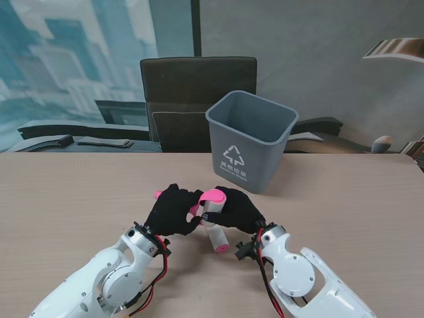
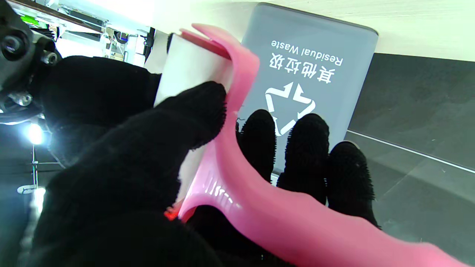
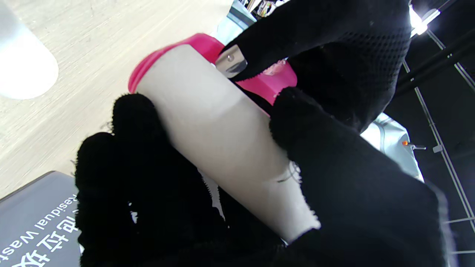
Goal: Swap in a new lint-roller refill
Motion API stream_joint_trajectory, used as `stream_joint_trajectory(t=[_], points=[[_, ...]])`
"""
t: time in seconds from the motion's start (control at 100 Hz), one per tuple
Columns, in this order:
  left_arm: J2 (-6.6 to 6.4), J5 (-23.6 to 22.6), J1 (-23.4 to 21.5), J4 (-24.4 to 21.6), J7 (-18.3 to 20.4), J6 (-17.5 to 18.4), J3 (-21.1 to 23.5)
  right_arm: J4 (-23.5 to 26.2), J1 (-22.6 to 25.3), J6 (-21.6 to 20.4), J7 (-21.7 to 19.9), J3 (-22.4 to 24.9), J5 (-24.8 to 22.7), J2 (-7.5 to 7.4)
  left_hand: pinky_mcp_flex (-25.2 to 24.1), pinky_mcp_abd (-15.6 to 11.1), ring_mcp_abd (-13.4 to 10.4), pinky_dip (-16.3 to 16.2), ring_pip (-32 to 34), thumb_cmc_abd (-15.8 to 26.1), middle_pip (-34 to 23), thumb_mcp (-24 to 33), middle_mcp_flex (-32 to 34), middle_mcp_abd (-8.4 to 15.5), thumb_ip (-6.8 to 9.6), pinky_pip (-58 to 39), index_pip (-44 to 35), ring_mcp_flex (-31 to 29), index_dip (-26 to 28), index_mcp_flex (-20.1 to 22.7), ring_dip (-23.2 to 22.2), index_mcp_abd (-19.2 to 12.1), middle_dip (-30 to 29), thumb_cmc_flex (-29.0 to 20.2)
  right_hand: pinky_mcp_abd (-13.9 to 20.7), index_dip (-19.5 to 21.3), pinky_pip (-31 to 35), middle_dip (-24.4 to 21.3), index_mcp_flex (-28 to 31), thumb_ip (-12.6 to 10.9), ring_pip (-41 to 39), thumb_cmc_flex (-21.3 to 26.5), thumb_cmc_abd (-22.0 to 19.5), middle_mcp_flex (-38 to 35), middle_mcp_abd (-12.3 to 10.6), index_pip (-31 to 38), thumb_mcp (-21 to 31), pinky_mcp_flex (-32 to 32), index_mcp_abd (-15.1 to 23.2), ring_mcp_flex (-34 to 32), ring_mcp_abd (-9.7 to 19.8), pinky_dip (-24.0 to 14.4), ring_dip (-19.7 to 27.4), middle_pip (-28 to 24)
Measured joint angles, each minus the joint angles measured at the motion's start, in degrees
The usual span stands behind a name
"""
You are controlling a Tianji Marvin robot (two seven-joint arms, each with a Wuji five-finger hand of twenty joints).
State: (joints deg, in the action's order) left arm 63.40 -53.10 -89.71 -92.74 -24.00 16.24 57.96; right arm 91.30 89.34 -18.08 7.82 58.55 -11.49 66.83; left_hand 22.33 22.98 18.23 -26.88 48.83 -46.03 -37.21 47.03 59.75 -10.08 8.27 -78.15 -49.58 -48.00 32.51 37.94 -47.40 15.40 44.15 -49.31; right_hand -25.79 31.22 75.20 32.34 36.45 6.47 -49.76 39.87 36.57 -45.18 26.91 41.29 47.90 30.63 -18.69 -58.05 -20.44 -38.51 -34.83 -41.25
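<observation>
Both my robot hands, left and right, wear black gloves. The lint roller is bright pink, its refill white. The bin is grey with white lettering; the tabletop is pale woodgrain.

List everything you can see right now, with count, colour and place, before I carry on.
Lint roller: one, pink frame, held up between both hands.
Refill roll on it: one, white, in the right hand's grip.
Second roll: one, white with pink end, lying on the table nearer to me than the hands.
Waste bin: one, grey, on the table beyond the hands.
Table: one, light wood.
Chair: one, black, behind the table.
Left hand: black glove, on the pink handle.
Right hand: black glove, around the roll.
</observation>
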Motion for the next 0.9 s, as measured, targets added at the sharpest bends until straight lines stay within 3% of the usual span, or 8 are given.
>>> stream_joint_trajectory(t=[0.12,0.2,0.33,0.47,0.57,0.7,0.83,0.9], points=[[0.02,0.0,-0.4,-0.3,-0.2,-0.1,0.2,0.1,-0.2,-0.5,-1.1,0.2,-1.1,-0.34,0.0,0.0,0.0,0.0,0.0,0.0,0.0,0.0,0.0,0.0,0.00,0.0,-1.0,0.0,0.1,0.0,0.0,0.5,0.0,-0.9,0.6,4.4,-1.2,-1.0,0.2,0.0,1.8,0.0,1.0,1.3,-1.8,-4.3,0.9,-0.9,1.4,1.0,0.0,0.3,0.1,0.0],[0.07,0.1,-0.5,-0.3,-0.3,-0.1,0.2,0.1,-0.4,-0.5,-1.5,0.2,-1.6,-0.54,0.0,0.0,0.0,0.0,0.0,0.0,0.0,0.7,0.0,-0.1,-0.01,0.0,-1.2,0.0,0.1,0.0,0.0,0.8,0.0,-1.0,1.0,6.3,-1.6,-1.5,0.3,-1.4,2.6,0.0,1.1,2.0,-2.5,-6.8,0.9,-1.4,2.3,1.6,0.0,0.7,0.2,0.1],[0.21,0.8,-0.8,-0.4,-0.4,-0.2,0.4,-0.1,-1.0,-0.5,-2.5,0.0,-2.2,-0.85,0.0,0.0,0.0,0.0,0.0,0.0,-0.1,2.8,0.0,-0.5,-0.01,0.0,-1.5,0.0,0.1,0.0,0.0,1.5,0.0,-1.0,1.5,10.5,-2.9,-1.5,1.1,-2.2,4.3,-0.5,1.7,4.0,-5.3,-13.0,2.2,-3.0,3.9,3.6,0.0,1.2,0.9,0.4],[0.32,1.4,-1.5,-0.8,-0.3,-0.1,0.8,-0.5,-1.8,0.1,-3.1,-0.4,-3.2,-1.02,-0.1,0.0,0.0,0.0,0.0,0.0,-0.1,3.0,0.0,-1.2,-0.02,0.0,-1.3,0.0,0.1,0.0,0.0,2.4,0.0,-2.1,1.9,10.8,-5.2,-1.9,1.1,-2.8,8.6,-0.6,2.3,6.9,-8.5,-16.0,2.3,-5.9,7.5,7.9,-1.0,1.4,2.7,1.2],[0.39,1.8,-1.9,-1.1,-0.3,0.2,1.0,-0.8,-2.1,0.2,-2.8,-0.6,-4.7,-1.01,-0.1,0.0,0.0,0.0,0.0,0.0,-0.1,3.5,0.0,-1.2,-0.02,0.0,-0.6,0.0,0.0,0.0,0.0,2.5,0.0,-2.3,4.9,10.8,-8.0,-2.5,1.0,-2.9,15.8,-1.3,2.9,10.1,-9.2,-17.1,2.3,-9.2,9.6,13.7,-0.6,2.2,5.5,2.6],[0.52,2.3,-2.3,-1.4,-0.2,0.5,1.1,-0.8,-2.2,0.1,-1.8,-0.6,-8.6,-0.98,-0.1,0.1,0.0,0.0,0.0,0.0,-0.1,4.3,0.0,-1.2,-0.02,0.0,0.9,0.0,-1.0,0.0,0.0,2.6,0.0,-2.9,7.7,10.8,-9.6,-4.1,0.4,-2.9,18.8,-1.9,4.2,13.0,-9.4,-18.4,2.4,-11.8,12.0,17.6,1.0,3.4,7.3,4.6],[0.71,3.0,-2.4,-1.7,0.1,0.6,1.0,-0.8,-2.2,0.1,-1.2,-0.6,-8.8,-0.97,0.0,0.1,0.0,0.0,0.0,0.0,0.1,5.4,-0.2,-1.2,-0.02,0.0,1.8,0.0,-1.1,-0.8,0.0,2.6,0.0,-3.0,8.3,10.2,-10.7,-4.3,-0.2,-2.9,19.9,-3.2,4.7,14.2,-9.8,-19.4,2.4,-12.7,12.5,18.0,1.5,4.5,7.8,4.4],[0.79,3.3,-2.4,-1.8,0.3,0.7,1.0,-0.9,-2.2,0.1,-0.4,-0.7,-8.9,-0.90,0.0,0.1,0.0,0.0,0.0,0.1,0.5,5.4,-0.7,-1.2,-0.02,0.0,2.6,0.0,-1.1,-1.1,0.0,2.6,0.0,-3.3,8.6,9.9,-8.6,-4.3,1.5,-2.9,17.2,-2.0,4.7,7.9,-9.8,-17.9,2.0,-8.6,11.6,13.2,2.5,4.5,7.8,2.0]])
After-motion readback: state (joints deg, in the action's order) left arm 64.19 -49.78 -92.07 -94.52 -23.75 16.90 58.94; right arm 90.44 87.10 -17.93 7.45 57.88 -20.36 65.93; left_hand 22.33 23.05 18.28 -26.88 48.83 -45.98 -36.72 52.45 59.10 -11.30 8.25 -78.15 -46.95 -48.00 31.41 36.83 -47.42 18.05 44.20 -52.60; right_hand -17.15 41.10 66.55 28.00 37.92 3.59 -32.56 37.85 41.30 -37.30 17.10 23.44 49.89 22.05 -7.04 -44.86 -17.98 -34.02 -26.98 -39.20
